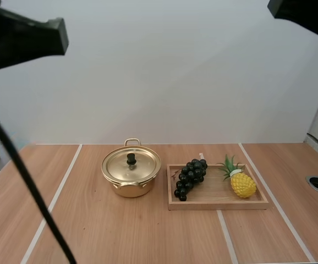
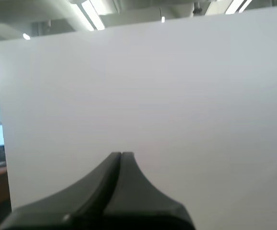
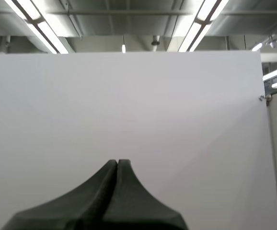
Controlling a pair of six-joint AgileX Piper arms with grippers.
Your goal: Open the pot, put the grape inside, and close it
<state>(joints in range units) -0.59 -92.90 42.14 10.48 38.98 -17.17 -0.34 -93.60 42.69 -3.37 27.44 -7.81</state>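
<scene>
**Both arms raised over the table.** The left gripper and right gripper are each clenched on nothing, the fingers pressed together into one dark wedge that faces a blank wall rather than the work.

*Risks, as judged.* The lid offers only a small black knob as a hold. A descent slightly off centre could let the fingers skid on the polished gold surface or nudge the whole pot sideways. Fingers not spread before arrival would merely press on the knob. The bunch of grapes is irregular — a pinch on the outer berries may drop it or drag the wooden tray. The pineapple beside the bunch could also be knocked.

*Position.* The pot lies well below and ahead of the left gripper, toward its inner side. The grapes lie well below and ahead of the right gripper, likewise inward. They rest at the tray's pot-side end — near the pot, not touching it. The lid is on and no step has begun.
</scene>
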